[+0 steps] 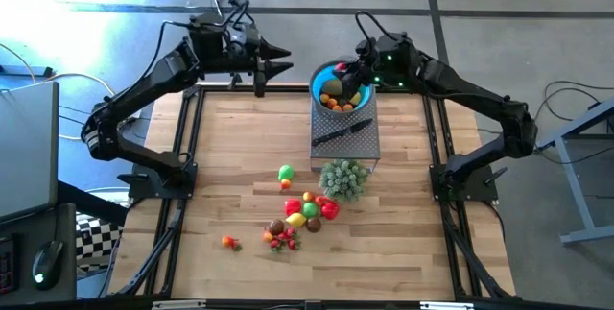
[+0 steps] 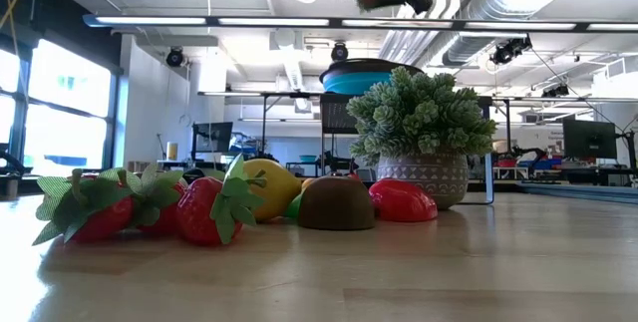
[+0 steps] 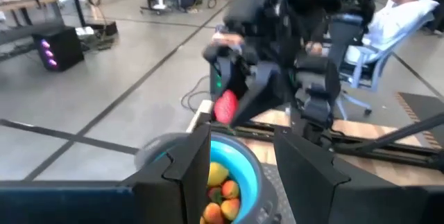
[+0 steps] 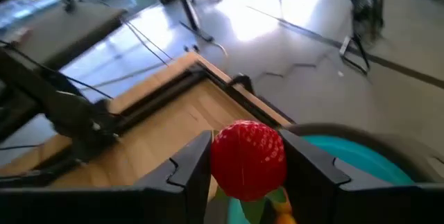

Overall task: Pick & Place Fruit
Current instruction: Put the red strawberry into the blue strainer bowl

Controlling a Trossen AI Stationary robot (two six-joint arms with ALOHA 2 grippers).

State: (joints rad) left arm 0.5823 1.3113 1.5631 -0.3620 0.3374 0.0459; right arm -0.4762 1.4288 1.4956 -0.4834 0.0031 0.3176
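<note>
Right pincer over bowl, strawberry clamped for drop-off.

Wood-slat surface (image 1: 240,156), fruit pile (image 1: 305,212) well short of both pincers. Glossy blue bowl (image 4: 368,158) directly beneath right pincer (image 4: 246,165), raised on perforated metal stand (image 1: 345,137). Dimpled red strawberry (image 4: 248,158) wedged between its fingers. Left pincer (image 3: 243,165) idle beside bowl, parted, nothing held.

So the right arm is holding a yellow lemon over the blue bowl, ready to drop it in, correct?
Not quite: it is a red strawberry, not a yellow lemon. The right wrist view shows it pinched between the right gripper's fingers, just over the blue bowl. The rest is right.
</note>
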